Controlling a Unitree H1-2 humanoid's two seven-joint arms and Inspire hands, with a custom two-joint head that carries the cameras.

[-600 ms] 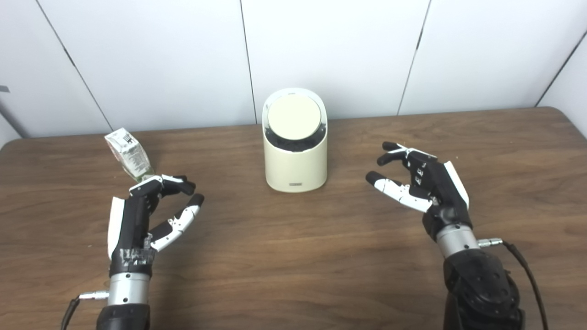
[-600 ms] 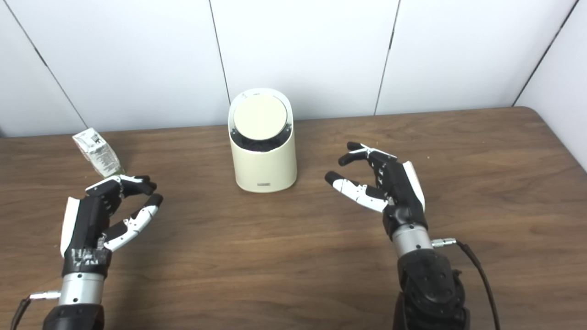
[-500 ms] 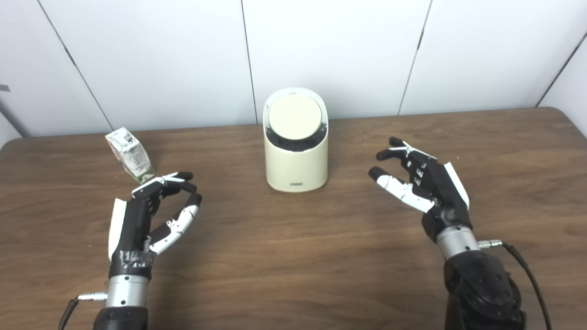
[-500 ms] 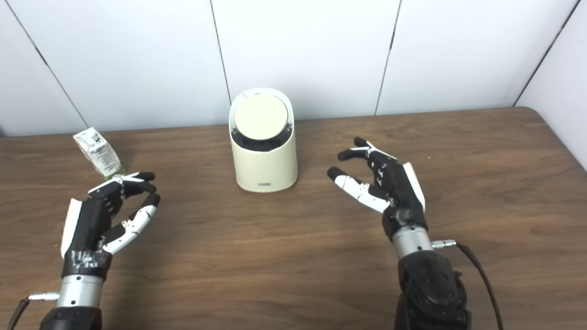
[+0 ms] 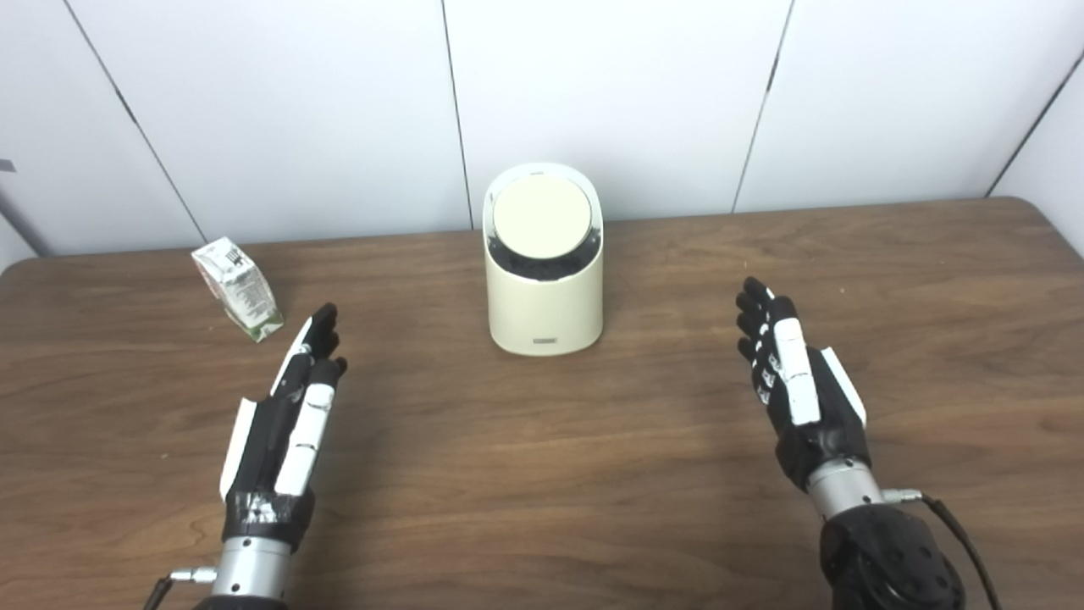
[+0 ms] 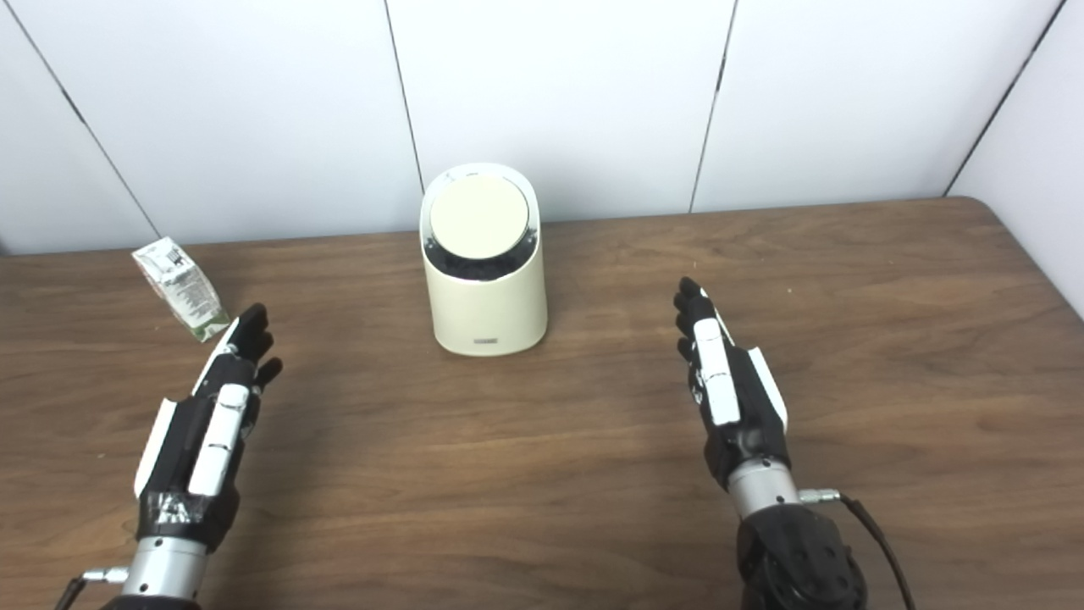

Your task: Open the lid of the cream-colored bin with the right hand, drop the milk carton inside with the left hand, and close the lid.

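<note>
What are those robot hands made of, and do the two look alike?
Both look alike: black bodies with white plates on the back and along the fingers, silver metal wrist cuffs, black forearms. The left robot hand has grey tape around its wrist; the right robot hand has none. A thin black cable plugs in at each wrist.

The table (image 5: 542,474) is brown wood grain with a soft sheen. The bin (image 5: 544,305) looks like smooth matt plastic (cream), and the carton (image 5: 237,288) is probably printed paperboard. Behind stand smooth white wall panels (image 5: 610,93).
</note>
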